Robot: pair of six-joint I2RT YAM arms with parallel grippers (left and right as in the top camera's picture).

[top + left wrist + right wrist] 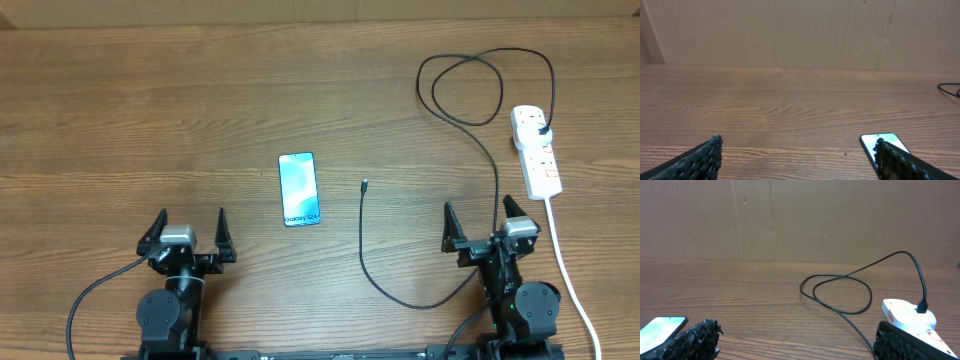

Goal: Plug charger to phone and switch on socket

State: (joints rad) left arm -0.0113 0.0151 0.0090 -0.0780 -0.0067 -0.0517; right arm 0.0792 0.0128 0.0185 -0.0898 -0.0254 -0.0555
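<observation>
The phone (299,188) lies flat mid-table, its light blue screen lit, with "Galaxy" text at its near end. It also shows in the left wrist view (883,142) and the right wrist view (660,328). The charger cable (496,170) runs from a black plug in the socket (536,150), loops at the back, passes my right gripper and ends in a small tip (365,184) right of the phone. The socket also shows in the right wrist view (907,315). My left gripper (189,228) is open and empty, near left of the phone. My right gripper (483,221) is open and empty beside the cable.
A thick white cord (565,265) runs from the socket toward the front edge, right of my right arm. A cardboard wall (790,30) stands behind the wooden table (150,110).
</observation>
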